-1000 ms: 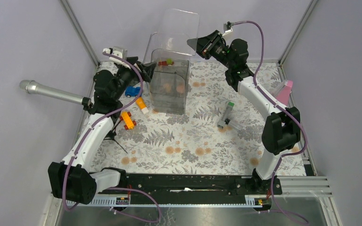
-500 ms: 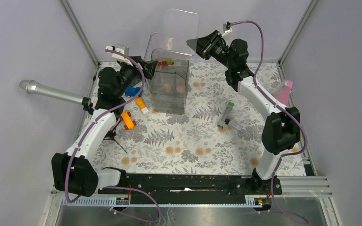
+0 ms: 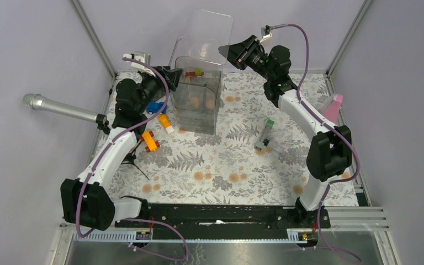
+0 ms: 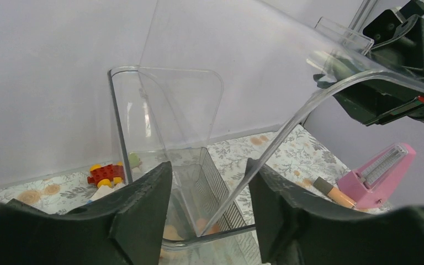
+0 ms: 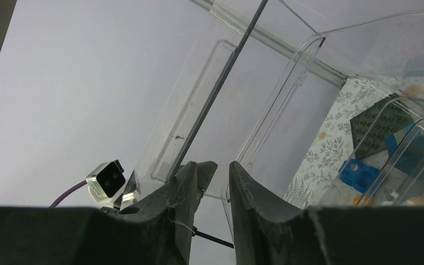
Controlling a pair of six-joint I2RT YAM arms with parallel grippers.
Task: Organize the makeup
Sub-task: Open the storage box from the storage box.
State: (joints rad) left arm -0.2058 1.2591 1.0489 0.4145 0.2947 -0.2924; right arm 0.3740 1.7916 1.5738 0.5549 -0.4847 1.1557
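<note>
Changes since a second ago, mostly on the left arm. Its forearm has shifted slightly, and the left gripper is still at the box's left rim. Its fingers are also narrower than they were.

- Left fingers are apart, roughly half open. They straddle the box's near corner, and the curved edge of the raised lid runs between them. Neither pad visibly touches plastic, so nothing is held.
- The right gripper has barely moved and is up at the lid's right edge. There is a narrow slit between its fingers. The lid's edge runs down to the inner face of one fingertip, and I cannot tell whether it is pinched.
- The lid stands at the same tilt as before.
- The grey tube with green cap has not moved. It lies on the floral cloth to the right of the box, well apart from both grippers.
- The pink palette is at the far right edge, tilted, in the same place.
- The blue car, the orange blocks and the microphone sit to the left of the box, unchanged.
- Round orange patches show through the box floor. I cannot tell whether they are discs or the cloth print.
</note>
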